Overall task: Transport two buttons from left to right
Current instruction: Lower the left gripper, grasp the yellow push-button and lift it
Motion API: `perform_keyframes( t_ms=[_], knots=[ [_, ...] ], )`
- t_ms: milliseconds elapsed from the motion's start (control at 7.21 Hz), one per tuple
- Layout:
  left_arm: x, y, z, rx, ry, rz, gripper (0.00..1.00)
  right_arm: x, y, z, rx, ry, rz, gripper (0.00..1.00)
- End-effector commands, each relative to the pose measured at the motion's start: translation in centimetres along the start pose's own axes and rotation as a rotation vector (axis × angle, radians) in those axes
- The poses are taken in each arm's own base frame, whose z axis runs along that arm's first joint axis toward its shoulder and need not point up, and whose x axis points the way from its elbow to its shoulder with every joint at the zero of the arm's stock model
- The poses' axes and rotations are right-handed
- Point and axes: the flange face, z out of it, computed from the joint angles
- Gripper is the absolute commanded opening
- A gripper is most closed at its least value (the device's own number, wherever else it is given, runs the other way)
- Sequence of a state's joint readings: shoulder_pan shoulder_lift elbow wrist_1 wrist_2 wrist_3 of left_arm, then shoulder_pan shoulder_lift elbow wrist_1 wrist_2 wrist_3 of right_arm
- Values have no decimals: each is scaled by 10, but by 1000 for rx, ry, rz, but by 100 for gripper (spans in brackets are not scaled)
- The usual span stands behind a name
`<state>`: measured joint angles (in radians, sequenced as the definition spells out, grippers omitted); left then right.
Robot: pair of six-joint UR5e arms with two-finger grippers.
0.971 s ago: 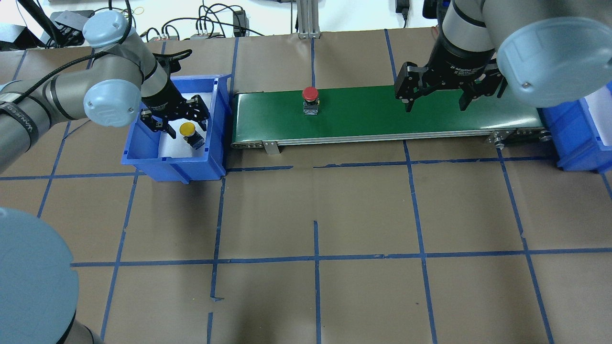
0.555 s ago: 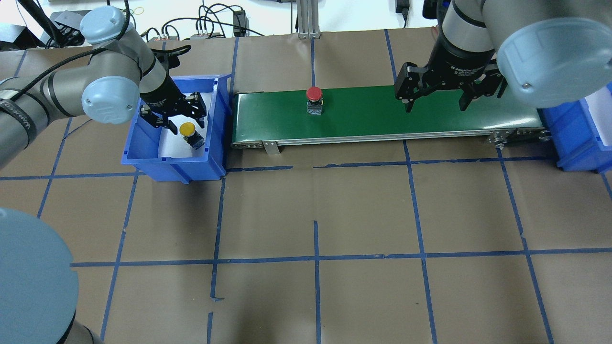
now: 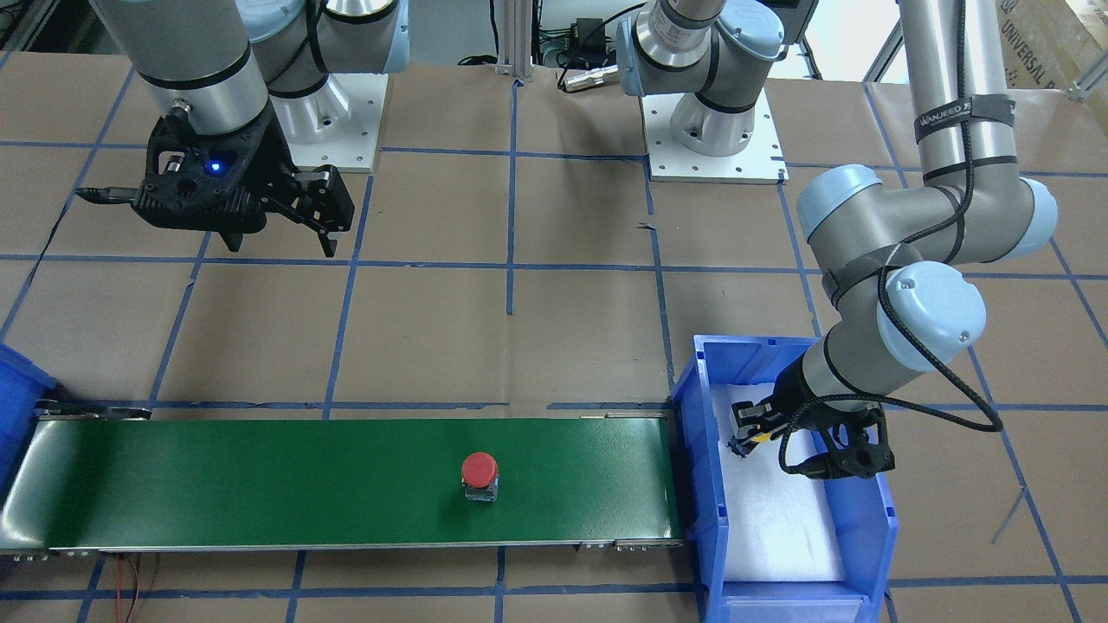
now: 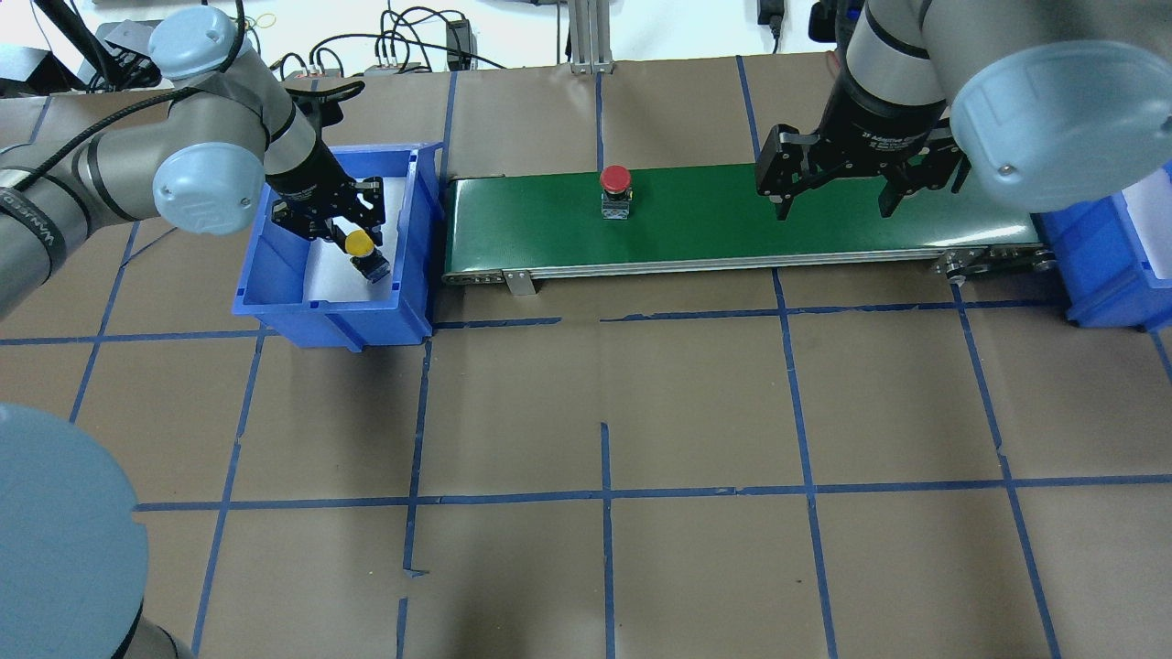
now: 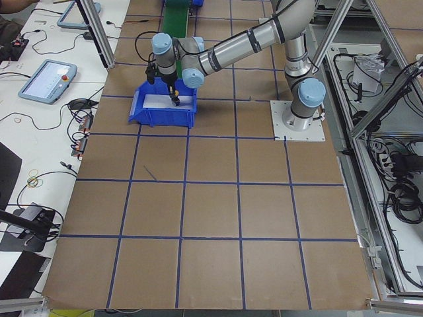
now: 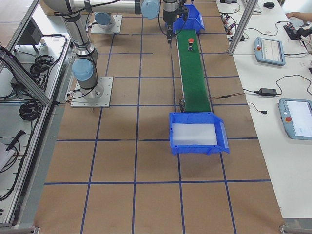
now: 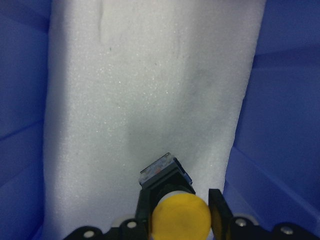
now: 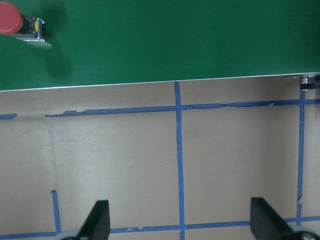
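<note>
**Along the table's far edge: yellow button gripped in bin, red button on belt**

On the brown-papered, blue-taped table [image 4: 696, 403], a blue left bin [image 4: 275, 279] and a blue right bin [image 4: 1103, 275] flank a green conveyor belt [image 4: 714, 224]. The left bin's wall stands between the yellow button [image 7: 181, 217] and the belt. A strap [image 3: 956, 111] on the left arm reads "WANJEED"; a carton [image 3: 1039, 35] past the table's corner reads "UNIVERSAL".

The left gripper [image 4: 352, 235] is clenched on the yellow button's round cap, over the left bin's white foam liner [image 7: 150, 75]. Its black-grey base is tilted.

The red button [image 4: 615, 183] stands upright on the belt's left part, a mushroom cap on a small square base.

The right gripper [image 4: 831, 212] hangs released, jaws wide, over the table in front of the belt's right part, well apart from the red button.
</note>
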<state>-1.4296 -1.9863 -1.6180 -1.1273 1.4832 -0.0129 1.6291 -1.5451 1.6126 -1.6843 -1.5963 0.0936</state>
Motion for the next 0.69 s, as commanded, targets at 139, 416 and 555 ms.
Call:
perform_keyframes(
  t_ms=[139, 416, 555],
  knots=[
    [7, 8, -85, -8, -3, -11, 3, 1, 0, 1, -2, 1, 1, 100],
    [28, 30, -130, 41, 51, 4, 3, 0, 0, 2, -3, 1, 0, 100],
    [54, 31, -141, 59, 80, -6, 3, 2, 0, 2, -2, 11, 0, 100]
  ],
)
